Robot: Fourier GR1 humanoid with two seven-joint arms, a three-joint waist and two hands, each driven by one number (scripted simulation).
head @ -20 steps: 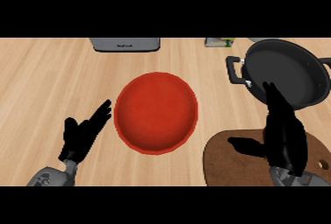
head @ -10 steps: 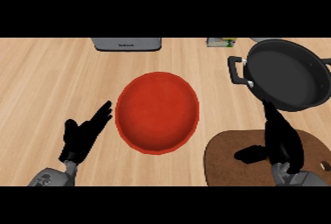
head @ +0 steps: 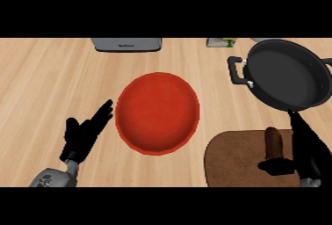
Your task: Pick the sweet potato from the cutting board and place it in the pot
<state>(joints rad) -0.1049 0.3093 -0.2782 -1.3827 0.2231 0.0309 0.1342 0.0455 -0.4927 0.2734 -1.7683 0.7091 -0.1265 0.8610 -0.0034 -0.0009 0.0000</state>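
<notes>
The slim dark-brown sweet potato (head: pixel 273 141) was uncovered on the rounded brown cutting board (head: pixel 233 163). The right hand (head: pixel 310 149) had been shifted rightward, fingers straight beside it. The left hand (head: pixel 81 138) was kept spread-fingered.

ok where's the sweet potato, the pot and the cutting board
sweet potato (head: pixel 273 141), head view, middle of its brown body
pot (head: pixel 285 74), head view, bare inner floor
cutting board (head: pixel 233 159), head view, bare left part of its top
</notes>
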